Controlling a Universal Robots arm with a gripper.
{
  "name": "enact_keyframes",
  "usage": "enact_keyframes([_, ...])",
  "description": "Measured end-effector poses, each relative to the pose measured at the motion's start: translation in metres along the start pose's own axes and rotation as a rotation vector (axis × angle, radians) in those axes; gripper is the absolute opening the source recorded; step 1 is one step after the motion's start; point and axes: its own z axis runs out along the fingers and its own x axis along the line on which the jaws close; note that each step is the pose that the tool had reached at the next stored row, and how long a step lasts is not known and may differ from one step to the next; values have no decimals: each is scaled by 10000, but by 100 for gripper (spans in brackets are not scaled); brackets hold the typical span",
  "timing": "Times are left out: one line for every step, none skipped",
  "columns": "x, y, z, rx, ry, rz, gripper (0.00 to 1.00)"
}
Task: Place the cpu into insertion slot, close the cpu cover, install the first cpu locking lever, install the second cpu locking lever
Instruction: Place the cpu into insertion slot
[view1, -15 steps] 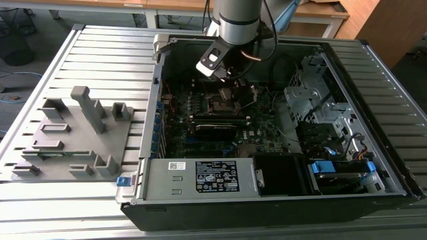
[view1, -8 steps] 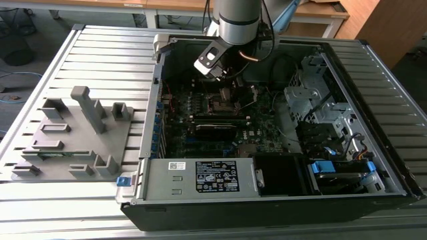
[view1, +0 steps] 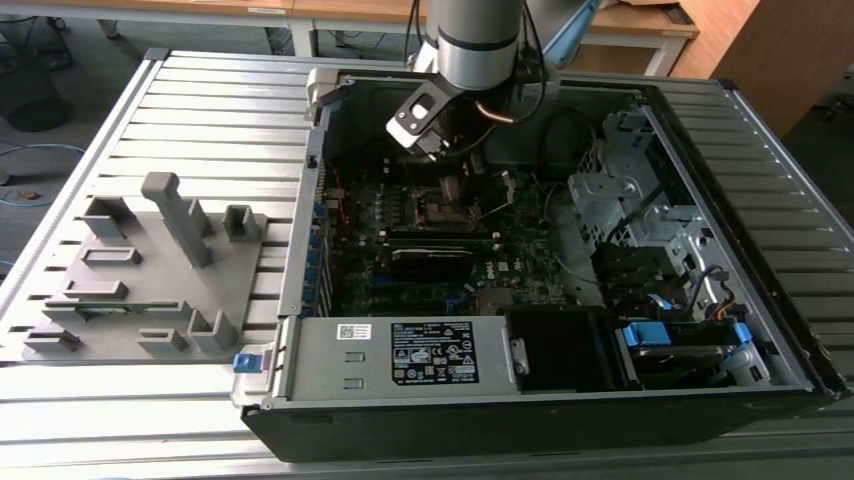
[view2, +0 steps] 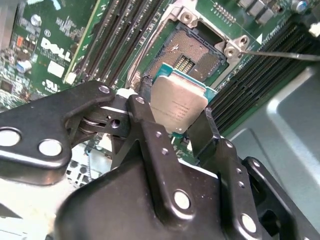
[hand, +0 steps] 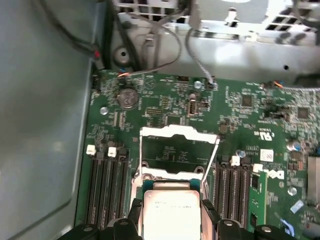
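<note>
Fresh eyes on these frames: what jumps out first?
The black pincer gripping the silver chip by its edges, close to the open socket. At the socket, in the first wrist view, the metal cover stands raised. In the exterior view, the arm reaches down into an open computer case on a slatted table.

I count one cpu (view2: 177, 102), one insertion slot (view2: 192, 52), one cpu cover (hand: 177, 132), one gripper (view2: 174, 114), one coin cell (hand: 128, 98), one computer case (view1: 534, 430), one grey fixture plate (view1: 147, 275).
</note>
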Motion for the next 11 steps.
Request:
enact_keyframes([0,0,3,-3,-14,180,54])
enact_keyframes([0,0,5,-7,-28,352,54])
enact_keyframes([0,0,8,-10,-43,533,54])
enact_keyframes([0,0,8,-13,-57,693,54])
enact_keyframes([-1,-1,8,-12,-59,722,54])
enact_keyframes([-1,0,8,-13,-60,724,54])
enact_keyframes([0,-1,8,-13,-60,726,54])
enact_keyframes([0,-1,9,-14,-60,727,54])
enact_keyframes([0,-1,9,-14,-59,728,54])
enact_keyframes([0,-1,9,-13,-60,730,54])
enact_keyframes([0,-5,10,-15,-59,732,54])
